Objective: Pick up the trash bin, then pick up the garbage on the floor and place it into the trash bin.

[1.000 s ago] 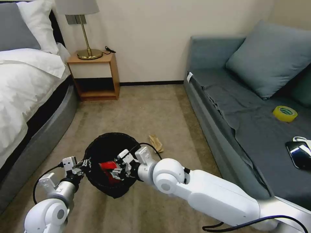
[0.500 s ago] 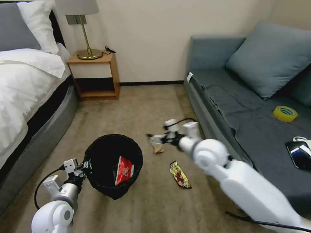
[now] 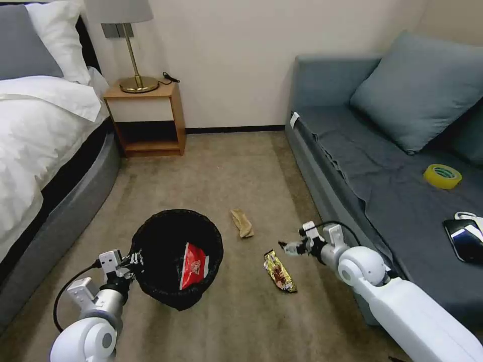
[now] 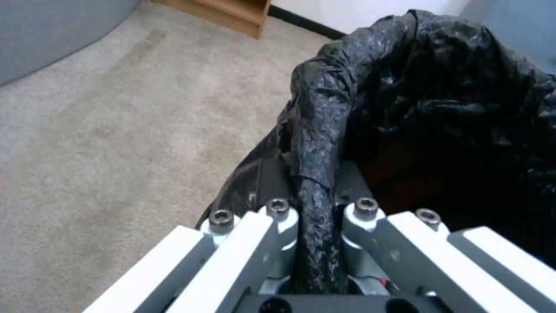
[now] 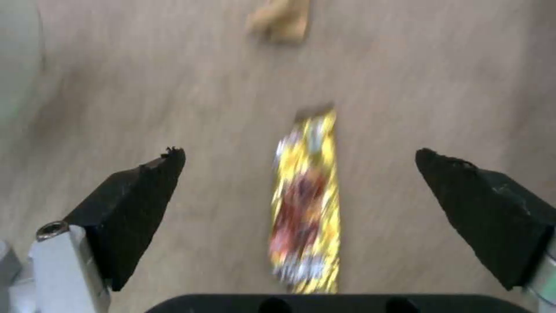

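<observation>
- Left gripper (image 3: pixel 132 260) fingers clenched on the trash bin (image 3: pixel 177 254) rim; red-white wrapper (image 3: pixel 193 265) lies inside
- Right gripper (image 3: pixel 289 247) fingers spread wide, above the yellow-red snack wrapper (image 3: pixel 279 271) on the floor (image 3: pixel 241 311); tan paper (image 3: pixel 242 223) nearby

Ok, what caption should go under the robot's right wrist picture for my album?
Open right gripper hovering above the yellow-red snack wrapper on the carpet, crumpled tan paper lying farther off.

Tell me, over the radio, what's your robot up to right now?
Left gripper shut on trash bin rim. Right gripper open above yellow-red snack wrapper on floor. Red-white wrapper in bin; tan paper on carpet. Nothing blocking.
</observation>
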Available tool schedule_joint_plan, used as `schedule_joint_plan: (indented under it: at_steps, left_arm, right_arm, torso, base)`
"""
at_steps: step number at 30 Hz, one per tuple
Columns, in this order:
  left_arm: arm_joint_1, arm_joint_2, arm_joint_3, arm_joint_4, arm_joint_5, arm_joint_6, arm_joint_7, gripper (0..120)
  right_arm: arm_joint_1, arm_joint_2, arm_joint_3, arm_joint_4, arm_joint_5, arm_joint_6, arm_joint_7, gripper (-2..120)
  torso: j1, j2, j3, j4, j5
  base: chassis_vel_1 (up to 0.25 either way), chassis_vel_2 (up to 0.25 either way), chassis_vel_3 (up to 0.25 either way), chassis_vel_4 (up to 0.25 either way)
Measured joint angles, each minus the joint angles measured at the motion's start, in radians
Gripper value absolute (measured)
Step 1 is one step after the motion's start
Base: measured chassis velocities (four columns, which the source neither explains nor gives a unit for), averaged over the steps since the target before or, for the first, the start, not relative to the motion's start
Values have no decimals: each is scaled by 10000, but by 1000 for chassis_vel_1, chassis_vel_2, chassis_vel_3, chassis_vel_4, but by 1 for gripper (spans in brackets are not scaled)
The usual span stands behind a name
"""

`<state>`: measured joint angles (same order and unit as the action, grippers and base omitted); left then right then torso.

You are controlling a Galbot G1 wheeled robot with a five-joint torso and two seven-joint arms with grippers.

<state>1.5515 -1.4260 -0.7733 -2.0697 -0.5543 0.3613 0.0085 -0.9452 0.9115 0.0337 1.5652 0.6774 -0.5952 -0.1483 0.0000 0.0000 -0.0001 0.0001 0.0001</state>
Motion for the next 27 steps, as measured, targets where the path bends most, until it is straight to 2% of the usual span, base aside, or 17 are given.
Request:
schedule_joint_plan:
  at_steps: [6,8,12,14,17,20,27]
  left_arm:
    - [53,-12,-57,-31,-23,-65,85,4]
    - [52,-10,-66,-28,-30,-72,90,4]
    - [46,28,-128,42,-76,-124,163,4]
    - [45,30,-133,50,-77,-127,169,4]
    - [46,38,-153,127,-76,-187,241,4]
    - [47,48,-172,170,-72,-211,283,4]
    - [-29,149,-223,379,-60,-241,349,4]
  right_arm:
    - [200,185,-310,-1672,-294,354,-1959,100]
    - [265,228,-367,-1867,-371,442,-2082,100]
    - [826,565,-662,-3171,-176,747,-2673,100]
    - [869,582,-689,-3253,-154,765,-2707,100]
    - [1499,815,-1148,-4475,-632,1170,-3314,100]
    - [1808,972,-1355,-5125,-974,1454,-3647,100]
    - [2242,1378,-1651,-6020,-1371,1820,-3940,100]
  torso:
    - [0,0,0,-2,-1]
    - [0,0,0,-2,-1]
    - [0,0,1,-1,-1]
    - [1,0,0,-1,-1]
    - [1,0,1,-1,-1]
    - [0,0,1,-1,-2]
    - [0,0,1,-1,-2]
  base:
    - [0,0,0,0]
    - [0,0,0,0]
    - [0,0,0,0]
    - [0,0,0,0]
    - [0,0,0,0]
    - [0,0,0,0]
    - [0,0,0,0]
